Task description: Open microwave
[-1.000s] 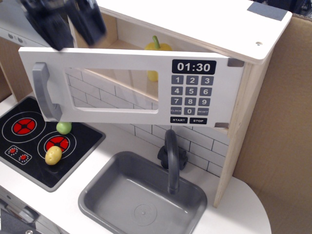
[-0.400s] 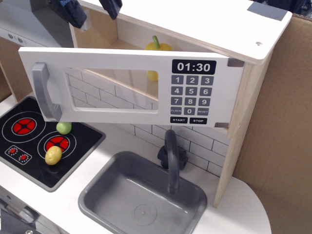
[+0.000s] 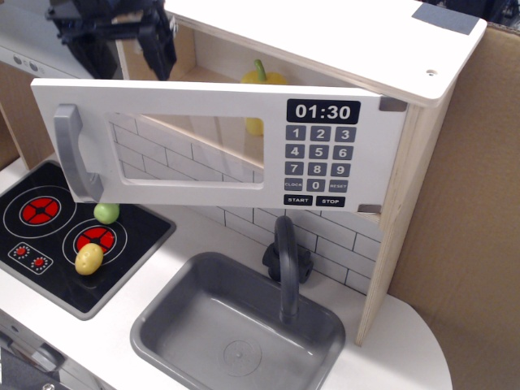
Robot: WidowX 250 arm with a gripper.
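The microwave [image 3: 422, 130] is a white wooden box with plywood edges. Its windowed white door [image 3: 219, 146] stands swung out toward me, hinged on the right. The grey curved handle [image 3: 75, 154] is at the door's left end, and the black keypad [image 3: 320, 158] with clock digits is at its right. A yellow pepper [image 3: 262, 78] shows inside, above the door. My black gripper [image 3: 122, 49] hangs at the top left, just above and behind the door's top left edge. Its fingers [image 3: 158, 49] are apart and hold nothing.
A black stove top [image 3: 49, 244] at the lower left carries a green ball [image 3: 106, 213] and a yellow ball [image 3: 89, 259]. A grey sink [image 3: 236, 333] with a dark faucet [image 3: 284, 260] sits below the door. A cardboard wall [image 3: 479, 203] stands at the right.
My gripper rose toward the top edge of the view, then came back down to just above the door's top left corner. The door has not moved.
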